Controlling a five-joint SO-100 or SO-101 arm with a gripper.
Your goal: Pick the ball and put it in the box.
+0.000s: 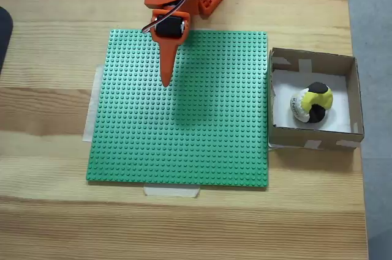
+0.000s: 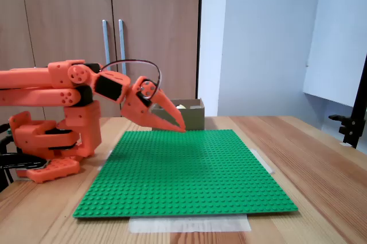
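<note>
The ball [image 1: 312, 103], patched yellow, black and white, lies inside the box [image 1: 352, 89] on its white floor, at the right edge of the table in a fixed view. In another fixed view the brown box [image 2: 195, 116] stands at the far end of the table, behind the arm. My orange gripper [image 1: 165, 82] hangs over the green studded baseplate [image 1: 202, 131], well away from the box. Its fingers come together in one point and hold nothing. From the side, the gripper [image 2: 181, 128] points down and to the right, just above the plate.
The green baseplate [image 2: 183, 169] is taped to the wooden table [image 1: 49, 199]. The arm's orange base [image 2: 51, 140] stands at the plate's left end in that fixed view. Cabinet doors and a wall rise behind. A dark object [image 1: 3, 33] lies at the table's left edge.
</note>
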